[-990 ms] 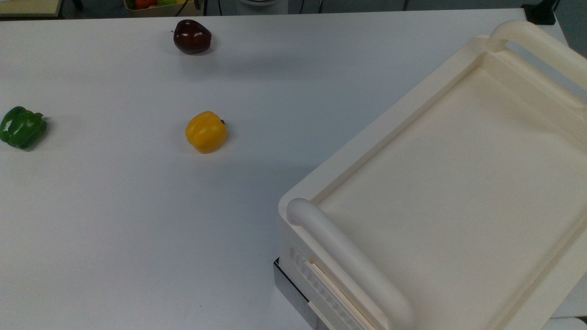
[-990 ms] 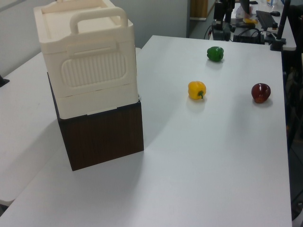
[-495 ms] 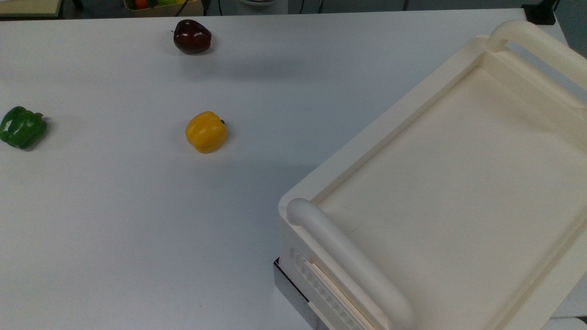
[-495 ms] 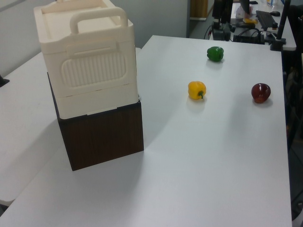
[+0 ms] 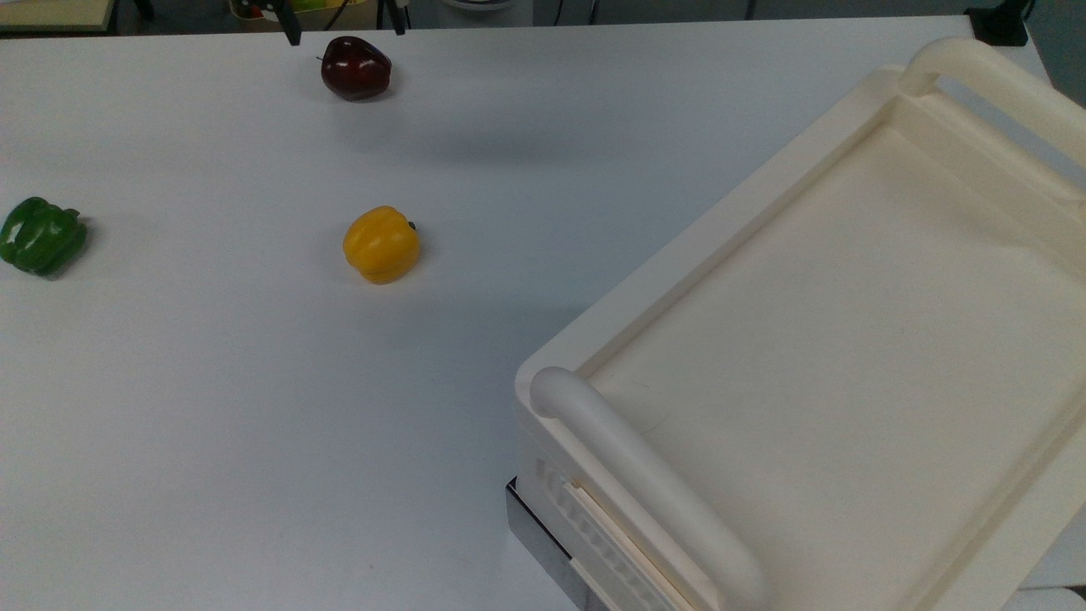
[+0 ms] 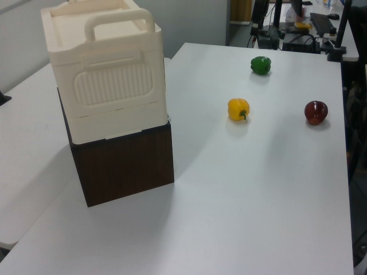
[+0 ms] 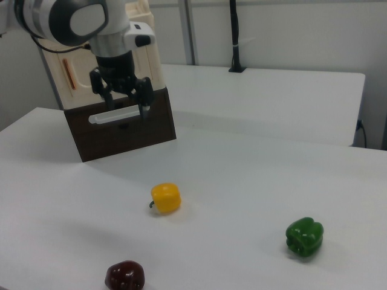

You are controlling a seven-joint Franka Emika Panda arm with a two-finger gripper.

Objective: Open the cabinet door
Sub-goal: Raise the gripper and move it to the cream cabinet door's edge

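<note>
The cabinet door (image 7: 60, 84) is sitting flat against the front of the cream cabinet (image 6: 103, 74), at the far left of the right view. Its slim copper handle strip (image 7: 69, 75) is standing upright near the door's left edge in the right view, and my arm is covering much of the panel beside it.

My gripper (image 7: 124, 103) is hanging in front of the cabinet, pointing down, with its fingers spread wide and nothing between them. In the right view it is overlapping the pale bar handle (image 7: 115, 116) on the dark brown base (image 6: 123, 166) that is carrying the cabinet. I cannot tell whether I am touching that bar. I am not touching the copper strip, which is lying up and to the right view's left of my fingertips.

On top, the cabinet is showing a recessed tray (image 5: 848, 339) and a thick rounded handle bar (image 6: 119, 20).

Out on the white table (image 7: 254, 181), three items are lying well apart from one another. A yellow bell pepper (image 7: 165, 198) is sitting nearest the cabinet, a green bell pepper (image 7: 305, 238) is farther off, and a dark red apple (image 7: 124, 275) is resting at the right view's bottom edge.
</note>
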